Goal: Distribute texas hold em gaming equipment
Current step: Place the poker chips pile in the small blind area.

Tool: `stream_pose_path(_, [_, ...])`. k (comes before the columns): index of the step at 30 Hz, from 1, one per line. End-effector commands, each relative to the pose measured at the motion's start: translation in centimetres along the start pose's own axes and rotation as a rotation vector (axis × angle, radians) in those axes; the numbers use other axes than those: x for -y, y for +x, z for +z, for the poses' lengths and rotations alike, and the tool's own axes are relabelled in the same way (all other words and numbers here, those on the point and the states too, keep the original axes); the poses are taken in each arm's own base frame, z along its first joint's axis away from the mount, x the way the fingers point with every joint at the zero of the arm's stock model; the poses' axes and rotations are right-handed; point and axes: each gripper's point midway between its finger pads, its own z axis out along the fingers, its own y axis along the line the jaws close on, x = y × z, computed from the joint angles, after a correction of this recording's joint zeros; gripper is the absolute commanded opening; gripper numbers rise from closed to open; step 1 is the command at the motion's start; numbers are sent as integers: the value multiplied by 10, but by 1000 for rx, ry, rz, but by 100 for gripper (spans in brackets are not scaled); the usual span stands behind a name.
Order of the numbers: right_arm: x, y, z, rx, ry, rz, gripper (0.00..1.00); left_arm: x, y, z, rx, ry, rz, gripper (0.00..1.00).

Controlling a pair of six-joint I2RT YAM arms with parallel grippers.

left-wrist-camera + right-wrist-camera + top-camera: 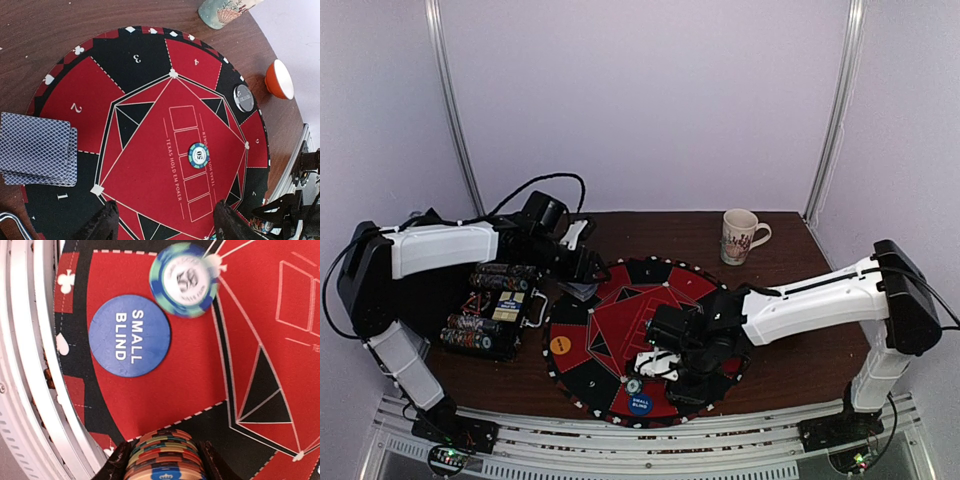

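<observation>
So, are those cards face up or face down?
Face down: the cards show only blue criss-cross backs, in a loose pile.

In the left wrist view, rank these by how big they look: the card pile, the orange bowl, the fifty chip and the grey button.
1. card pile
2. orange bowl
3. fifty chip and grey button: they look about alike, so no ranking.

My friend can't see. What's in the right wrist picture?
Two dark fingers grip a stack of multicoloured poker chips above a red-and-black poker mat. Nearby are a round blue SMALL BLIND button and a blurry blue-green 50 chip.
</observation>
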Motion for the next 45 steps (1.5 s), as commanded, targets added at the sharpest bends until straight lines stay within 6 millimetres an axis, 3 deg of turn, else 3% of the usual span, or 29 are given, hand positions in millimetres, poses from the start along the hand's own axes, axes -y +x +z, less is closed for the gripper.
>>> stream_pose_path(1, [-8, 2, 10, -37, -13, -8, 0, -4, -1, -13, 24, -40, 32, 68])
stream_pose_path(20, [-10, -13, 26, -55, -35, -37, 0, -8, 5, -13, 8, -57, 40, 68])
stream_pose_path(35, [-2, -5, 37, -112, -19, -52, 39, -7, 3, -14, 2, -57, 53, 68])
stream_pose_path(45, [3, -8, 34, -96, -11, -50, 54, -7, 4, -16, -2, -64, 61, 68])
